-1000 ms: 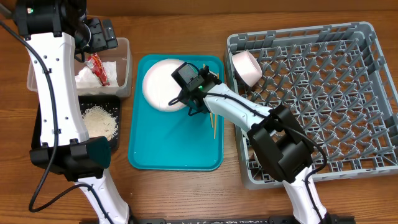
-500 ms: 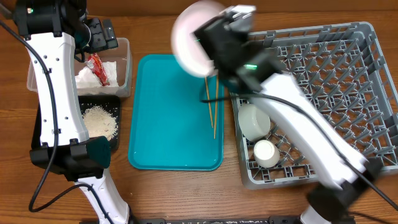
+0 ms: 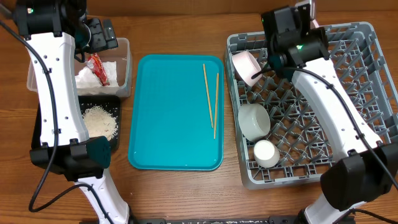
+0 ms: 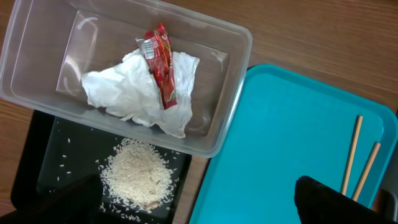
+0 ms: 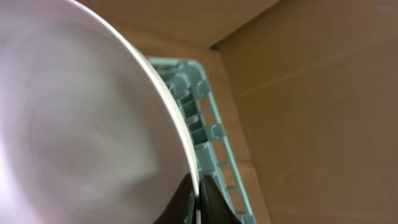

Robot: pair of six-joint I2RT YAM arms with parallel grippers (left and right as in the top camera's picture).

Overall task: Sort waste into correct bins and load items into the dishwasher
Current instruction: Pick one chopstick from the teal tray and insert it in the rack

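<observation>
Fingers (image 5: 214, 205) of my right gripper (image 5: 198, 194) pinch the rim of the smooth round white plate (image 5: 81, 124). It stands on edge above the far side of the grey pegged dish rack (image 3: 373, 32), with the arm stretched across the grid. My left gripper (image 3: 99, 32) hangs wide apart over the clear tub (image 4: 236, 93).

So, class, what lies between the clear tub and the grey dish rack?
The teal tray, bearing two chopsticks toward its right edge; the overhead view shows this.
</observation>
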